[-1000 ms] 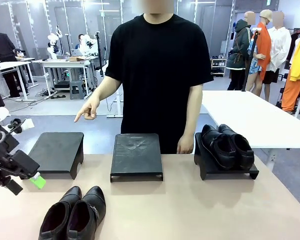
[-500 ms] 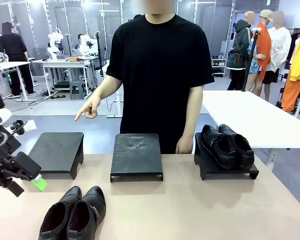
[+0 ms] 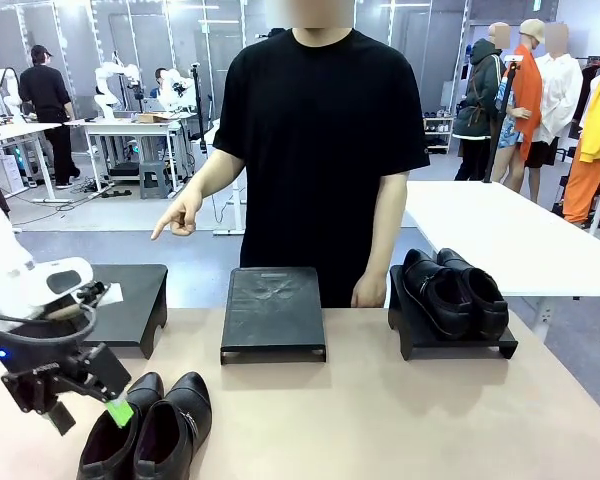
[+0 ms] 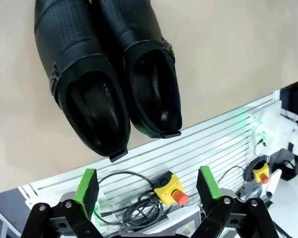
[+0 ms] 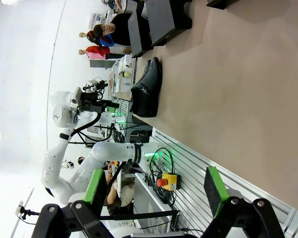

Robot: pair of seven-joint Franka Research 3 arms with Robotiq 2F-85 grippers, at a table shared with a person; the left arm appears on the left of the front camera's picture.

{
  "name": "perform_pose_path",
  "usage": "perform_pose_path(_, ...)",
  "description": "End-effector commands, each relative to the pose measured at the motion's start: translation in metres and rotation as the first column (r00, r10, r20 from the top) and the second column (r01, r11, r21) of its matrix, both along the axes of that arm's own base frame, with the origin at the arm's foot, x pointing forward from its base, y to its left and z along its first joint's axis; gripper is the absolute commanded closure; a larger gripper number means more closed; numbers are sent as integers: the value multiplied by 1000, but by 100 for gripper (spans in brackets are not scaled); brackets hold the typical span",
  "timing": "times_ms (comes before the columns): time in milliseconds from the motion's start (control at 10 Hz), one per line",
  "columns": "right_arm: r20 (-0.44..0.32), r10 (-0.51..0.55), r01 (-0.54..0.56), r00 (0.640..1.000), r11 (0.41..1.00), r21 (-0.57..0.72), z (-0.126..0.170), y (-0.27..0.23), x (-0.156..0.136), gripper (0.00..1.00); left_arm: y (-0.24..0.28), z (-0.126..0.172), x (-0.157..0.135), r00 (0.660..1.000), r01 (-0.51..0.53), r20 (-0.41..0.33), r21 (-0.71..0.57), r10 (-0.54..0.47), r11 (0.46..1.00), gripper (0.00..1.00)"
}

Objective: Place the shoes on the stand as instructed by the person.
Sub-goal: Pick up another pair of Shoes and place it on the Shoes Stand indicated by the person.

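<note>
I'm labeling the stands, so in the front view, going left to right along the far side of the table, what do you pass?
Bare left stand → bare middle stand → the person's lowered hand → right stand, carrying a pair of black shoes.

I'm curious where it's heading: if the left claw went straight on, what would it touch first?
The left claw would likely meet the heel ends of the near shoes, by the table edge; depth is unclear.
</note>
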State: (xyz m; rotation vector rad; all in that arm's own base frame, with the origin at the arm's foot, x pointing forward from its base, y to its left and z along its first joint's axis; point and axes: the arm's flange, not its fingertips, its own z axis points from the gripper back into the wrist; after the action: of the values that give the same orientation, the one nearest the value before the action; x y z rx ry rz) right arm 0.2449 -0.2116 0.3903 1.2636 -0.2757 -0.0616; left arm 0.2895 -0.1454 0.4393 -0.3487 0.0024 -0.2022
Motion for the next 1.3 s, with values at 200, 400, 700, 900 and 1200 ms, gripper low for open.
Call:
perform_pose_path(200, 20, 14, -14, 1000, 1000, -5, 1, -1, -3, 0, -20, -24, 20, 996, -83, -31, 35, 84, 996, 0)
perform_pose_path(400, 20, 14, -14, 1000, 1000, -5, 1, -1, -3, 0, -30, -32, 27, 996, -91, -17, 50, 92, 995, 0)
perform_pose_path(700, 20, 14, -14, 1000, 1000, -5, 1, -1, -3, 0, -35, -53, 41, 991, -118, -47, 77, 122, 990, 0)
perform_pose_path(900, 20, 14, -14, 1000, 1000, -5, 1, -1, -3, 0, -38, -63, 46, 988, -151, -15, 111, 153, 982, 0)
perform_pose_path(1200, 20, 14, -14, 1000, 1000, -5, 1, -1, -3, 0, -38, -84, 45, 984, -178, 2, 161, 181, 971, 0)
